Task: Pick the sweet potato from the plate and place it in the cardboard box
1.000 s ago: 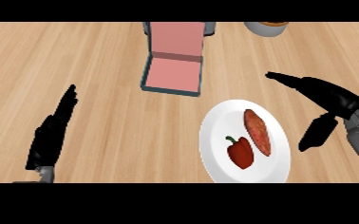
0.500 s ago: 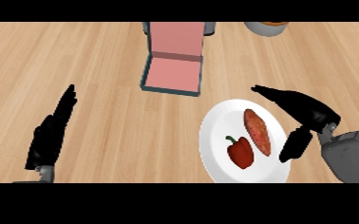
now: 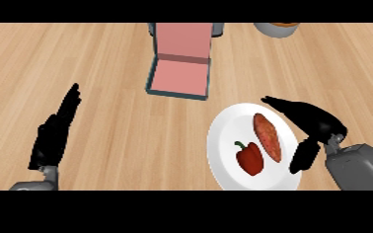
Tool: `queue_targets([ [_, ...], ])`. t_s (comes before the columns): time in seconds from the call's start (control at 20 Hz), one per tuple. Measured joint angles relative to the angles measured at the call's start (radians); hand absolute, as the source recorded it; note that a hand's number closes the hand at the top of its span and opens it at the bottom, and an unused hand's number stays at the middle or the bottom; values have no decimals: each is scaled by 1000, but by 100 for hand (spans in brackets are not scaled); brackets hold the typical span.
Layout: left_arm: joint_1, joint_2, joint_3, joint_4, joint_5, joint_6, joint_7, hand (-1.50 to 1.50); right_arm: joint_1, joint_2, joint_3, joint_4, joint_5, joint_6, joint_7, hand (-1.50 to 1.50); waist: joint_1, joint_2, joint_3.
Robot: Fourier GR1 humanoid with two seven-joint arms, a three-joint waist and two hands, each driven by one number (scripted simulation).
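A reddish-orange sweet potato (image 3: pixel 267 136) lies on the right half of a white plate (image 3: pixel 222 150), beside a red bell pepper (image 3: pixel 249 158). My right hand (image 3: pixel 315 124) hovers open over the plate's right rim, fingers arched above the sweet potato's far end and thumb (image 3: pixel 304 155) low at its right side, not closed on it. The open box (image 3: pixel 180 76), pink inside with a dark rim and a raised lid, sits up the counter to the plate's upper left. My left hand (image 3: pixel 53 133) rests open at the left edge.
A grey pot (image 3: pixel 276 28) with something orange in it stands at the counter's far right edge. Bare wooden counter (image 3: pixel 109 113) stretches between my left hand and the plate.
My right hand has moved left and down from the right edge to sit over the plate's right side, close to the sweet potato. The left hand has stayed still.
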Motion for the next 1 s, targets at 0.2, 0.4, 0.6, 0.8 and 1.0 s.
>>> queue_targets([
  [0.2,30,-13,10,-25,-18,-17,-7,0,7,50,-21,13,61,12,-10,-150,1,0,0],
  [0.4,15,-22,27,-23,-32,-30,8,0,-6,76,-51,62,114,19,-58,-150,1,0,0],
  [0.6,2,-36,41,-11,-43,-43,5,0,23,124,-63,41,161,16,-53,-150,0,0,0],
  [0.8,12,-60,44,-3,-61,-43,-15,0,34,143,-85,72,204,4,-105,-150,0,0,0],
  [1.0,8,-66,59,-7,-64,-58,-12,0,43,178,-90,102,254,-12,-129,-150,0,0,0],
])
